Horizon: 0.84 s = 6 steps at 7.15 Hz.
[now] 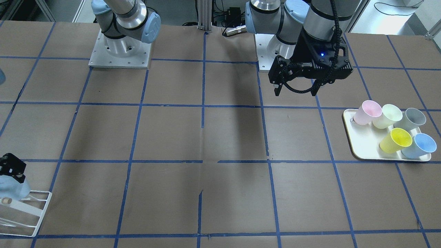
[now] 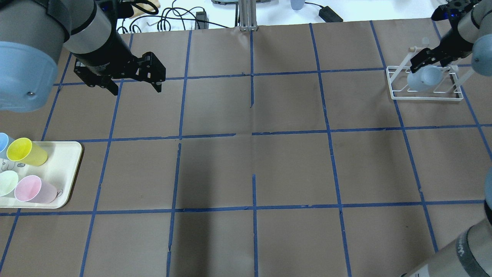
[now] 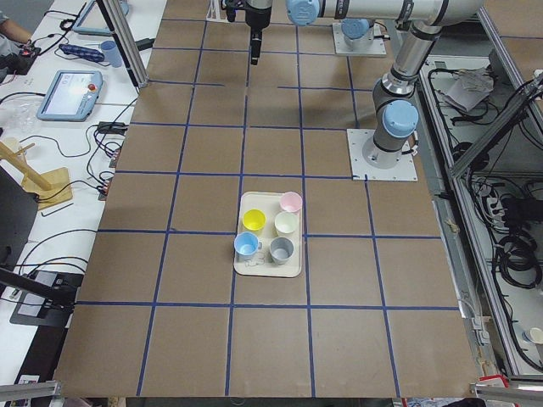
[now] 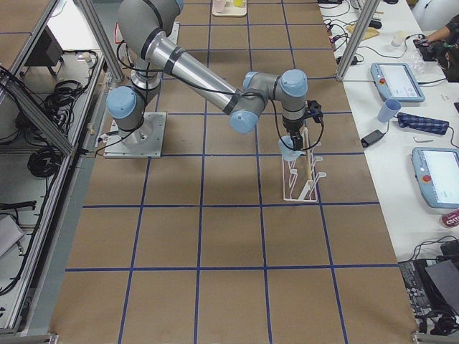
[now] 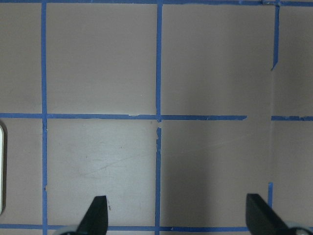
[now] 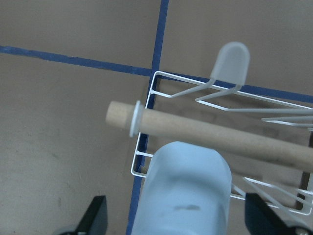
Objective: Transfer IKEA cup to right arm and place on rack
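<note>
The pale-blue IKEA cup sits mouth-down and tilted on the white wire rack at the far right of the table. It stands just below the rack's wooden peg. My right gripper hovers over the cup. In the right wrist view the cup lies between the two spread fingertips, with a gap on each side, so the gripper is open. My left gripper is open and empty above bare table at the far left.
A cream tray at the left edge holds several cups, among them a second pale-blue cup, a yellow cup, a pink one and a grey one. Blue tape lines grid the brown table.
</note>
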Available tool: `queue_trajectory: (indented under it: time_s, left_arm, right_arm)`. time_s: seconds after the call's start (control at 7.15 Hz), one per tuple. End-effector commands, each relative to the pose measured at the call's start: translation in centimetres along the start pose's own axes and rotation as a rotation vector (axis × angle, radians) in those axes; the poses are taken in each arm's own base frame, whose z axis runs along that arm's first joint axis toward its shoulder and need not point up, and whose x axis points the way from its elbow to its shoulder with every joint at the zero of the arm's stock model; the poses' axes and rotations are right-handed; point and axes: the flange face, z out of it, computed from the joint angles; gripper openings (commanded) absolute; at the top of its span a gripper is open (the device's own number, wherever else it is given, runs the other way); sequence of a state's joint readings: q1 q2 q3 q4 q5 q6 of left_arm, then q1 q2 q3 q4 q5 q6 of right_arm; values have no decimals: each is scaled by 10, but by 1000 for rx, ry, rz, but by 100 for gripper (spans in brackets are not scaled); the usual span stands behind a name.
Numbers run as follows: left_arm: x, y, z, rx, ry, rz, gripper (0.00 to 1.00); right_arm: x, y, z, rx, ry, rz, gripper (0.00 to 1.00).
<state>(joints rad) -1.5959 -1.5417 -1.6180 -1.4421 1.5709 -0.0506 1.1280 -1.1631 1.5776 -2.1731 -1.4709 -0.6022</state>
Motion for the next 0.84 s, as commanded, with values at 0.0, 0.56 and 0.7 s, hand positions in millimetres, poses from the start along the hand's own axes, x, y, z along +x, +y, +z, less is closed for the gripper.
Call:
queue_trajectory:
  time_s: [0.0,0.56,0.7]
  left_arm:
    - [0,0,0,0,0,-1,100]
    - [0,1,0,0,0,-1,100]
    - [0,0,1,-2,0,1,100]
  right_arm:
    - [1,-2,-15,0,13,2,100]
    - [-61,41,-132,-104,-61,197,100]
    - [-99,46,-152,-124,-64,191,100]
